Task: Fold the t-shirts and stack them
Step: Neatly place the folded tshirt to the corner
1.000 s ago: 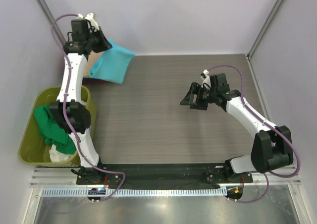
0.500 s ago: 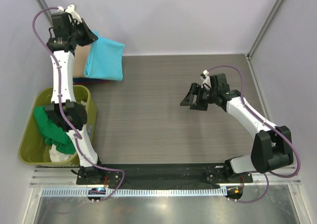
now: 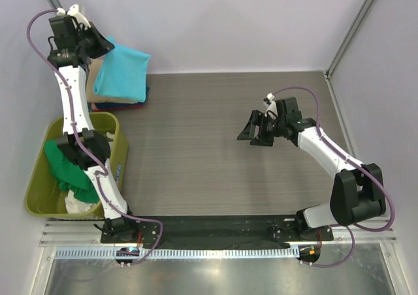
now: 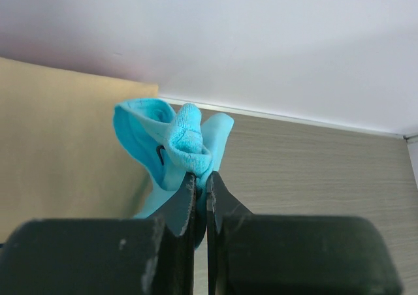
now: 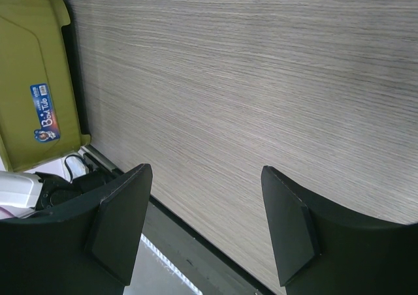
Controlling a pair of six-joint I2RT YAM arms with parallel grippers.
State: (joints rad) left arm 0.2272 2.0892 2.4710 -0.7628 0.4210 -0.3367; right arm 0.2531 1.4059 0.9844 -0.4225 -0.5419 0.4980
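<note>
The soft, folded, bright turquoise t-shirt [image 3: 123,73] hangs in the air at the far left corner of the grey wood-grain table [image 3: 209,164], a bunched edge clamped tight in the black jaws of the left gripper [image 3: 98,45]; within the last second the arm has swung it left and back, so it now dangles over the low stack of folded tan, red and dark blue shirts [image 3: 121,104]; lowering and letting go looks next; the right gripper [image 3: 256,130] hovers wide and empty over mid-table; green and white shirts lie in the olive-yellow plastic bin [image 3: 36,200].
</note>
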